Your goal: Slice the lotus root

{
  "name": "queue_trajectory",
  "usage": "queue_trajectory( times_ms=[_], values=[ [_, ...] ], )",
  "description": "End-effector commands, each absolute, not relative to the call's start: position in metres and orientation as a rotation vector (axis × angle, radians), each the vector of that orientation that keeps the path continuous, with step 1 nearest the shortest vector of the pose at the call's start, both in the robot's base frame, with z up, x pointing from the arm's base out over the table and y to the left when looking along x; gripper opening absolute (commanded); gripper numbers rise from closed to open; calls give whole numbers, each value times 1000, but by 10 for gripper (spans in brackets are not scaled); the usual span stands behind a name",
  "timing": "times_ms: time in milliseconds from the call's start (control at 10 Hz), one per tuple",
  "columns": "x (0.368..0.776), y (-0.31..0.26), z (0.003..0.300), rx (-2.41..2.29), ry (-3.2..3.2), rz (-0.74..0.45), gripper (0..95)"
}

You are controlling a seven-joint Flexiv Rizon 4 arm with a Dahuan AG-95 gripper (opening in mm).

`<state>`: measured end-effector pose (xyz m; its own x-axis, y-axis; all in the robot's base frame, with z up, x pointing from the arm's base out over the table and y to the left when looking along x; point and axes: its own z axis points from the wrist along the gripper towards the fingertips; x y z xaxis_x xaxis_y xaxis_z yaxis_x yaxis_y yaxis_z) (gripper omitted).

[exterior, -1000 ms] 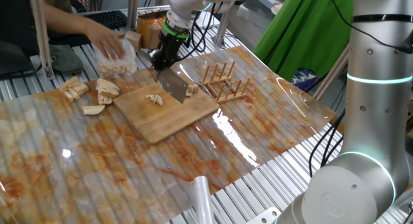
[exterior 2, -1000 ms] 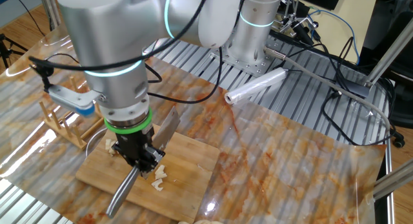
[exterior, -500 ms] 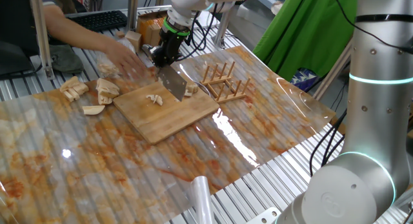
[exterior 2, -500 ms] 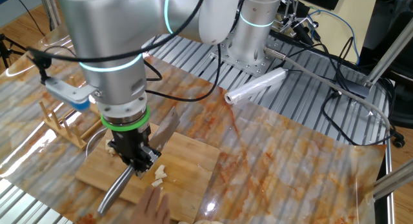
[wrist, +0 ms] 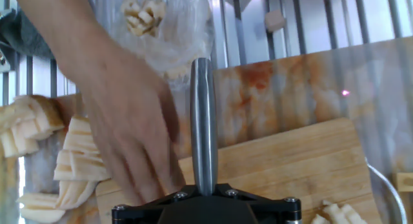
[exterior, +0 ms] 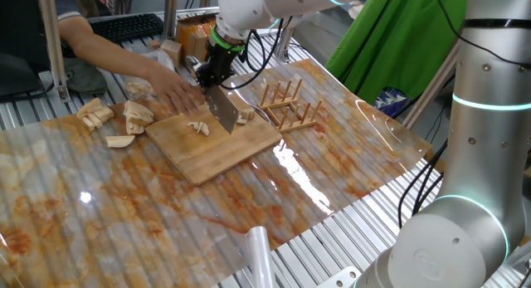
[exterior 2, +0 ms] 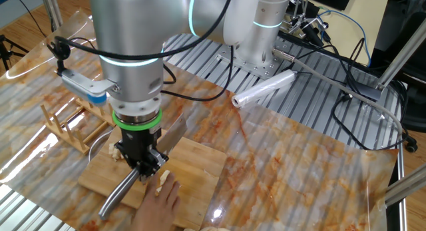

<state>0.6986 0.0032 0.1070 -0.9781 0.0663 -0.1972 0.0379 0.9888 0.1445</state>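
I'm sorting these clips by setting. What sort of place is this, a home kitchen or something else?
Most likely a robotics lab bench, not a kitchen: the cutting board lies on a plastic-covered slatted metal table, loose cables run behind the arm, and a computer keyboard sits at the far edge.

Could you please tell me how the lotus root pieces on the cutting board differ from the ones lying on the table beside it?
The pieces on the cutting board are few and small; the pieces on the table are more numerous and larger. The board pieces lie near the knife; the table pieces lie farther from it. Both are pale.
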Motion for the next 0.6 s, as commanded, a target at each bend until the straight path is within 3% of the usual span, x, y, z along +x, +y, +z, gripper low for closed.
queue_trajectory(
  times_ms=[100, 600],
  values=[
    [696, 3, 109, 81, 2928, 209, 0],
    [696, 3, 108, -2, 2971, 221, 0]
  ],
)
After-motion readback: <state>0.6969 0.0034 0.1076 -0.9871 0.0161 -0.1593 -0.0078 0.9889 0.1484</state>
